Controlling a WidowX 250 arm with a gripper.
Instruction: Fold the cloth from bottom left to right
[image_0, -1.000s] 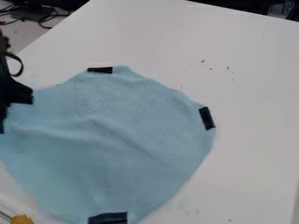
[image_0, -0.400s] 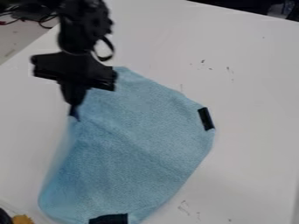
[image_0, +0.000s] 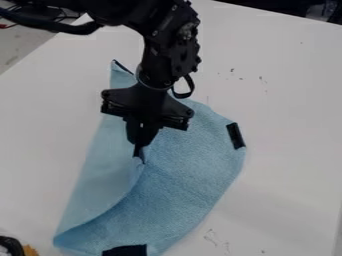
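My hand (image_0: 139, 153) clamps the raised edge of a blue cloth (image_0: 184, 177) over the white worktop (image_0: 290, 95). The cloth spreads beneath the hand and to its right in the camera view, a paler fold standing to its left. One black patch (image_0: 235, 136) marks the cloth right of the hand; another (image_0: 125, 250) lies well below.

Cloth (image_0: 187, 180) on tbl (image_0: 287, 75), under gripper (image_0: 139, 154); strips (image_0: 236, 136) at its R & front edges; cables (image_0: 8, 24) back L.
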